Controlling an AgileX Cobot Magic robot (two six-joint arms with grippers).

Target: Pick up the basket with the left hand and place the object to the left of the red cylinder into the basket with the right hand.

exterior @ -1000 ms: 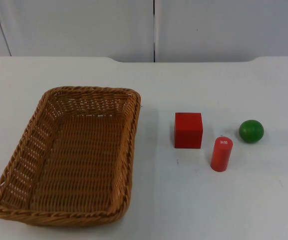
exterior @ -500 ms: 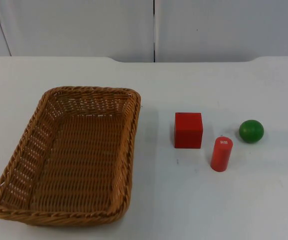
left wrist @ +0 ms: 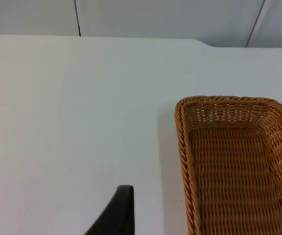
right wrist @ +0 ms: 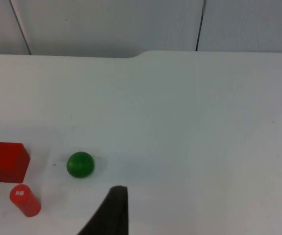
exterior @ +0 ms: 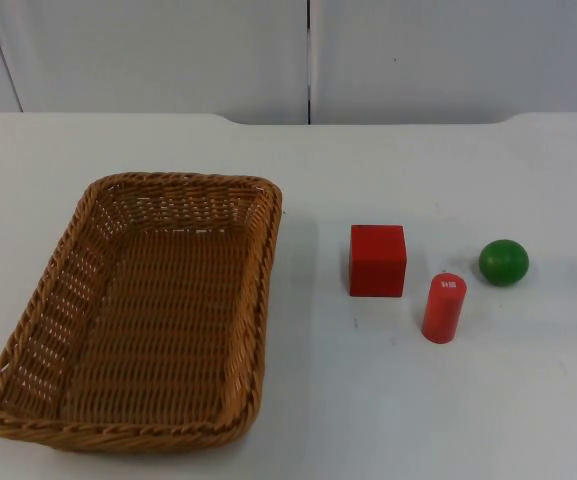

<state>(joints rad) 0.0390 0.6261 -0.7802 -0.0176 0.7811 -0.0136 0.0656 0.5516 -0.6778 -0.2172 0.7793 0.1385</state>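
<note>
On the white table (exterior: 438, 400), top view, a wicker basket (exterior: 138, 310) sits well left of a red cube (exterior: 377, 260); the cube stands just left of an upright red cylinder (exterior: 444, 308), with a green ball (exterior: 503, 261) to its right.

In the left wrist view, the left gripper (left wrist: 119, 213) hangs above bare table beside the basket (left wrist: 236, 161); whether it is wide or narrow cannot be told.

In the right wrist view, the right gripper (right wrist: 112, 211) hangs near the ball (right wrist: 80, 164), cube (right wrist: 6, 161) and cylinder (right wrist: 25, 199); its opening cannot be told either.

Lab bench: white table (exterior: 448, 400), grey partition wall (exterior: 168, 50).

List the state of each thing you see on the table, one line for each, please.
Basket: on the table, empty, not held.
Cube: on the table, left of the cylinder, untouched.
Cylinder: standing upright, apart from the cube.
Ball: resting on the table, right of the cylinder.
Left tool: above bare table, beside the basket.
Right tool: near the ball, holding nothing.
</note>
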